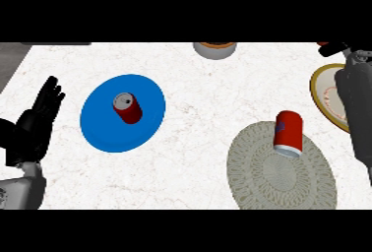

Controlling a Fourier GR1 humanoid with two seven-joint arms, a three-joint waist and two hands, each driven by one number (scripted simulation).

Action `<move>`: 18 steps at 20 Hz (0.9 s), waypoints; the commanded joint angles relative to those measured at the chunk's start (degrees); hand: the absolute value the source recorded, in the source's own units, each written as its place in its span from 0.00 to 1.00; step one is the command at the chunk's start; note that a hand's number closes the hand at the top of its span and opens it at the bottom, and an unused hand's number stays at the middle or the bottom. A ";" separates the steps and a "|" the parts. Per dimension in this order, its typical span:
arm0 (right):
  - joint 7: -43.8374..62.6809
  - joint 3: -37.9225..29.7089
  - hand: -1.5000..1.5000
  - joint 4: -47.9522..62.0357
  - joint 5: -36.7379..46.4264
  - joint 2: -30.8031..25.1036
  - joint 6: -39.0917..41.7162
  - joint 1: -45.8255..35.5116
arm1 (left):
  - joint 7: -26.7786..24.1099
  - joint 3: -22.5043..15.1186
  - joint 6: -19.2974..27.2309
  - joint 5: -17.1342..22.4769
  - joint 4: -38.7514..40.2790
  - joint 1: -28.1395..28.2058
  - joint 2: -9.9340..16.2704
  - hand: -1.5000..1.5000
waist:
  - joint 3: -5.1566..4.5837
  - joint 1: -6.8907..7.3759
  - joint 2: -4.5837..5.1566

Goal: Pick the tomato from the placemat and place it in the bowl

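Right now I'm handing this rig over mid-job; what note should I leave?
Left hand: open, resting at the left edge.
Right hand: at the top right corner, mostly cut off; its grip can't be judged.
Woven placemat: holds only a red can; no tomato clearly visible.
Bowl: at the top edge, contents unseen.
Placement unconfirmed; locate the tomato first.

You looked down at a white counter [196, 88] with faint marks, like marble. A round blue plate [105, 128] lay flat on its left part. A round grey placemat [254, 182] with a woven look lay near you on the right. A bowl with a yellow rim [323, 96] sat at the right edge, partly hidden. At the far edge, in the middle, you saw a small grey cup [215, 50], cut off at the top.
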 commanded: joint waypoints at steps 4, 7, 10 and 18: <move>-12.53 -7.87 1.00 12.14 -7.00 -6.23 -8.95 0.20 | -3.46 0.84 -0.43 -0.67 3.88 -1.13 -0.16 0.50 | 0.03 0.43 0.44; -18.81 -10.58 1.00 16.55 -10.34 -10.38 -8.85 0.36 | -0.97 0.80 -1.23 0.19 1.37 -0.93 0.06 0.50 | 0.05 0.57 0.34; -23.49 -11.26 1.00 22.38 -10.54 -9.37 -15.20 3.36 | 2.25 -0.42 -0.80 -0.74 -1.37 -1.70 -0.12 0.50 | 0.08 0.71 0.39; -22.95 -14.55 1.00 37.99 -11.44 -17.97 -6.94 3.02 | -0.40 -0.43 -1.01 -0.47 -1.11 -0.12 -1.25 0.50 | 0.12 1.83 0.96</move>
